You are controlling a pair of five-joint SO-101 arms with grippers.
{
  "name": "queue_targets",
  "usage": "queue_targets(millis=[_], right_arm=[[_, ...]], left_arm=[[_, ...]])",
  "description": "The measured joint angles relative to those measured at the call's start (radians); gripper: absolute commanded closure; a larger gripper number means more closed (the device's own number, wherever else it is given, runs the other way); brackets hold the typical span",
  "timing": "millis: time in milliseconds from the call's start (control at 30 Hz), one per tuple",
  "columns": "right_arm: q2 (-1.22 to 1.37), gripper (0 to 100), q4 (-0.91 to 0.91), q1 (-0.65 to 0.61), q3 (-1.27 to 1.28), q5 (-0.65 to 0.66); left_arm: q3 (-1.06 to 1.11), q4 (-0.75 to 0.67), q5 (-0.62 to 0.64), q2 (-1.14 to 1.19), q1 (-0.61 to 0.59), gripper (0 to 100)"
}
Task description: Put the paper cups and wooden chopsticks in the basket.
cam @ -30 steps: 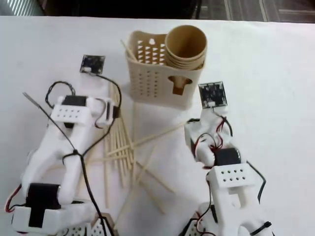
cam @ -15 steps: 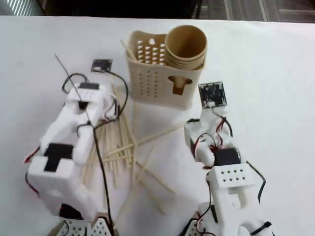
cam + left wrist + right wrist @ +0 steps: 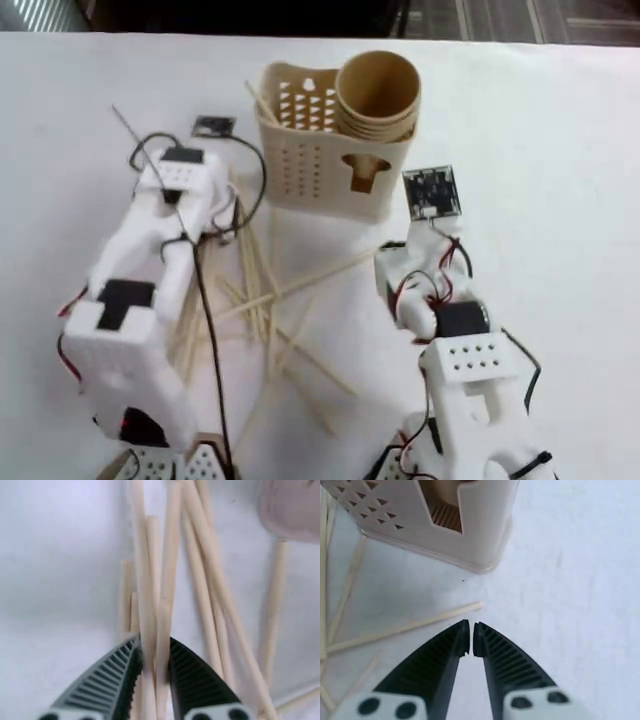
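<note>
A cream basket (image 3: pixel 300 160) stands at the table's far middle, with stacked paper cups (image 3: pixel 378 92) in it and one chopstick (image 3: pixel 262 102) poking out of its corner. Several wooden chopsticks (image 3: pixel 262 300) lie scattered in front of it. My left gripper (image 3: pixel 152 655) is shut on a couple of chopsticks (image 3: pixel 150 580) in the pile; in the high view the left gripper (image 3: pixel 232 216) sits just left of the basket. My right gripper (image 3: pixel 471 639) is shut on nothing, low over the table near the tip of one chopstick (image 3: pixel 405 627), in front of the basket (image 3: pixel 435 515).
Loose black cables (image 3: pixel 205 300) run along the left arm over the chopstick pile. The right arm's base (image 3: pixel 470 400) fills the near right. Bare white table (image 3: pixel 560 200) lies to the right of the basket.
The left arm has swung away from the near edge toward the basket, and the chopsticks under it have shifted. The right arm has not moved.
</note>
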Motion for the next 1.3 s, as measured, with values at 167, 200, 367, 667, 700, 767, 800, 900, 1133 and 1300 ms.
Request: queue_targets(millis=[167, 200, 367, 667, 700, 767, 800, 900, 1133, 1300], right_arm=[[0.000, 96.7, 0.000, 0.000, 0.000, 0.000], [0.000, 96.7, 0.000, 0.000, 0.000, 0.000], [0.000, 96.7, 0.000, 0.000, 0.000, 0.000], [0.000, 96.7, 0.000, 0.000, 0.000, 0.000], [0.000, 96.7, 0.000, 0.000, 0.000, 0.000], [0.000, 96.7, 0.000, 0.000, 0.000, 0.000], [0.000, 96.7, 0.000, 0.000, 0.000, 0.000], [0.000, 96.7, 0.000, 0.000, 0.000, 0.000], [0.000, 96.7, 0.000, 0.000, 0.000, 0.000], [0.000, 96.7, 0.000, 0.000, 0.000, 0.000]], left_arm=[[0.000, 0.052, -0.008, -0.104, 0.000, 98], [0.000, 0.061, -0.009, -0.121, 0.000, 98], [0.015, 0.071, -0.064, -0.163, 0.000, 98], [0.173, -0.091, -0.104, -0.163, 0.000, 94], [0.178, -0.092, -0.104, -0.163, 0.000, 91], [0.178, -0.094, -0.104, -0.163, 0.000, 87], [0.178, -0.094, -0.104, -0.163, 0.000, 86], [0.189, -0.084, -0.104, -0.163, -0.008, 89], [0.201, -0.084, -0.184, -0.163, -0.012, 96], [0.206, -0.084, -0.189, -0.163, -0.014, 88]])
